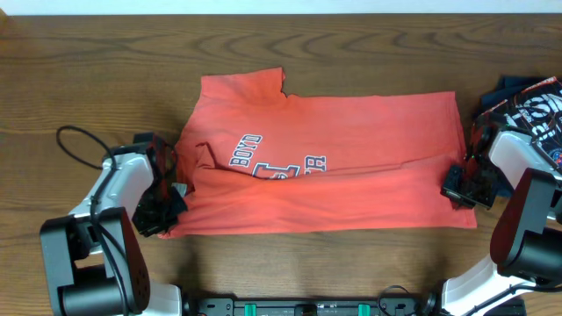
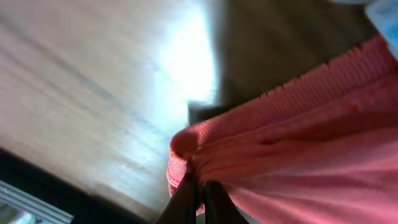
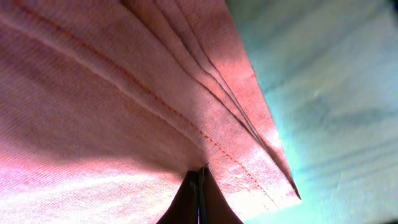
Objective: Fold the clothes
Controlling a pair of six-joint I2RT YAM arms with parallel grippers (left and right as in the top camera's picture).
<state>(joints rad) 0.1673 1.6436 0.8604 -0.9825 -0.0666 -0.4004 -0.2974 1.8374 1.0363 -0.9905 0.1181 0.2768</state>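
Observation:
The red-orange T-shirt (image 1: 325,162) lies across the middle of the wooden table, folded over lengthwise, with part of its navy-and-white lettering (image 1: 277,162) showing. My left gripper (image 1: 167,206) is shut on the shirt's left edge, where the ribbed cloth (image 2: 261,143) bunches around the fingers (image 2: 200,186). My right gripper (image 1: 465,189) is shut on the shirt's right edge near the stitched hem (image 3: 230,149), fingers (image 3: 200,177) pinched on the cloth.
A dark navy garment with white lettering (image 1: 531,105) lies at the right table edge beside my right arm. Bare wood shows behind the shirt and at the far left. A black cable (image 1: 75,145) loops by my left arm.

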